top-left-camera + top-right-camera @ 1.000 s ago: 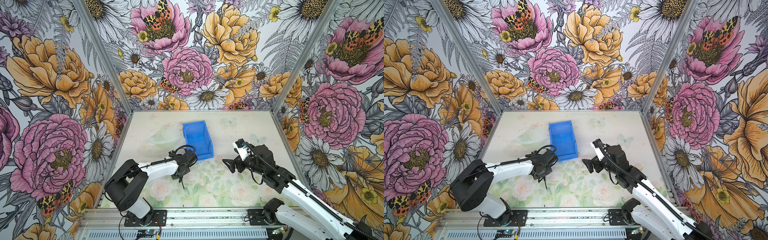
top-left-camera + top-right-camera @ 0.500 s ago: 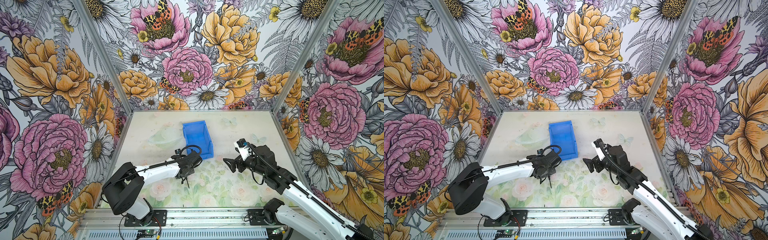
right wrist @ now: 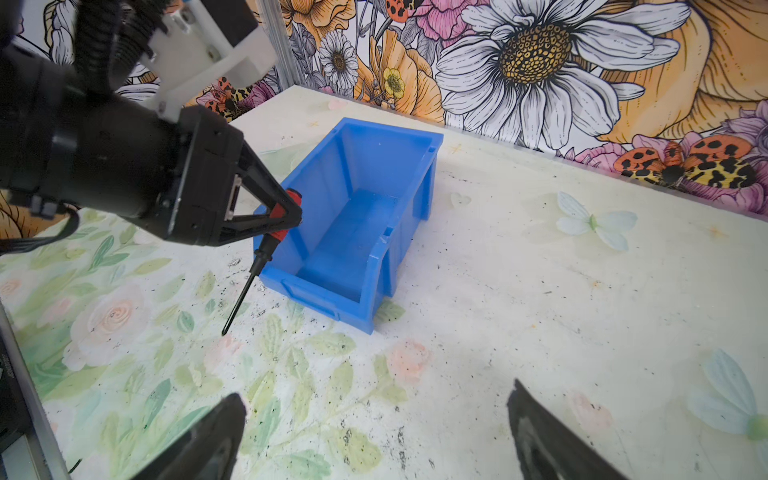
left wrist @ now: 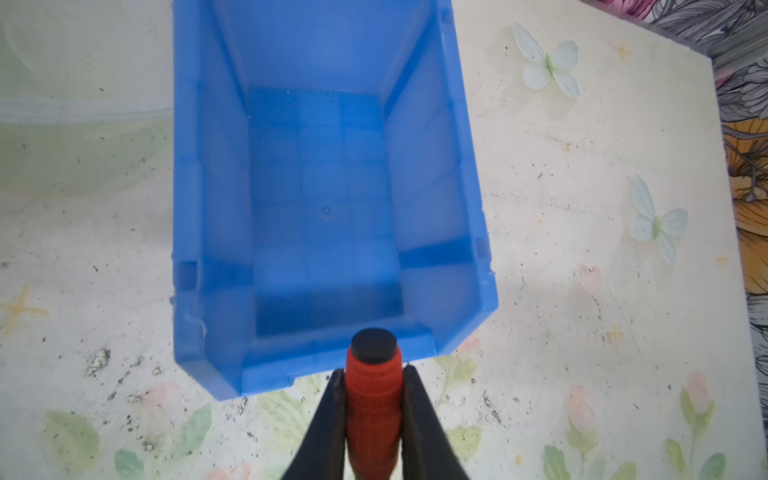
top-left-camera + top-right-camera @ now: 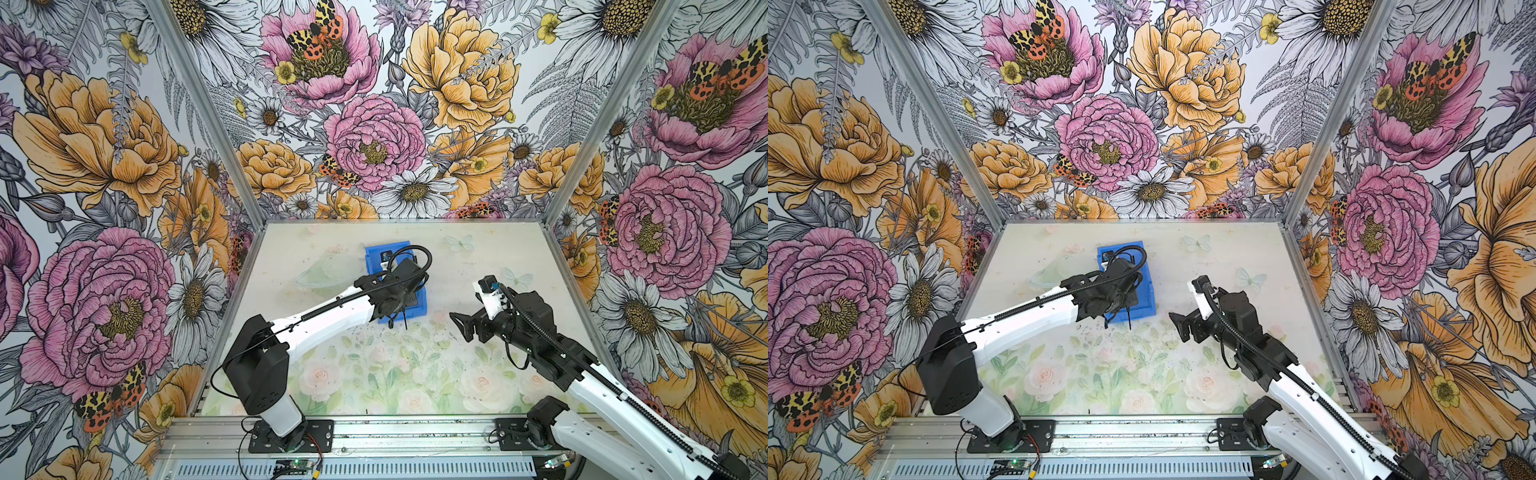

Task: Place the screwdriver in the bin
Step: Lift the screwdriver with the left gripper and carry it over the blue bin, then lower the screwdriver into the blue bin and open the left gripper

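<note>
**Screwdriver clamped in the left gripper, just outside the bin's low front lip**

The left gripper (image 4: 374, 376) has its jaws pressed together on the red handle of the screwdriver (image 4: 373, 399), one jaw on each side. The tool stands nearly upright and a little tilted. The black cap of the handle is on top, and the thin dark shaft points down toward the table (image 3: 540, 291). In the right wrist view the tip hangs in the air, clear of the table.

The screwdriver is not in the bin (image 3: 399, 232). It hangs just outside the low front lip, near the front corner on the left arm's side, with the handle about level with the rim. In the left wrist view the black cap overlaps the front lip, and beyond it the blue floor of the bin lies open to view.

The bin stands on the table toward the back middle, with its low front facing the arms' bases. In both top views the left arm reaches from the near left across to the bin. Its wrist covers much of the bin, and the dark shaft shows below the wrist at the bin's near edge.

The right gripper (image 3: 376, 392) hovers over the table to the right of the bin, well apart from it. It is turned toward the bin, and its jaws are wide apart and empty.

Flowered walls (image 5: 374, 145) close the table in on three sides.
</note>
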You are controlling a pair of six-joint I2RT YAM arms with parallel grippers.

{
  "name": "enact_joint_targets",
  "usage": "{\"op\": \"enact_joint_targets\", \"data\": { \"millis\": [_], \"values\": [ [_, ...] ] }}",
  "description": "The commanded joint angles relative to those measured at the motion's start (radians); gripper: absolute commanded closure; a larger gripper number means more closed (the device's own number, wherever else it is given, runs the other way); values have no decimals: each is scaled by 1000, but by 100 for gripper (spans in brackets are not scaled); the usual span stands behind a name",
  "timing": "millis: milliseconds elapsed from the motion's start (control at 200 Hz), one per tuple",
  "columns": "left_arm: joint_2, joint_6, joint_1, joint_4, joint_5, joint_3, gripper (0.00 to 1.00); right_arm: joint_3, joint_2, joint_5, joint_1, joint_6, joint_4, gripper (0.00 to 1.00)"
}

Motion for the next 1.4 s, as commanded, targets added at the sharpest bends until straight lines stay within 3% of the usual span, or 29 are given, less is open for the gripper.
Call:
{"op": "enact_joint_targets", "data": {
  "millis": [0, 355, 976, 1396],
  "values": [
    [76, 75, 60, 4, 0, 80, 87, 26, -8, 27, 3, 9, 13, 1],
    [258, 151, 176, 4, -18, 232, 86, 22, -29, 49, -2, 26, 2, 1],
    [525, 114, 185, -45, 43, 447, 83, 29, -42, 93, -37, 0, -22, 1],
    [581, 48, 193, -43, 63, 439, 76, 20, -101, 132, -51, -13, -23, 1]
  ]
}}
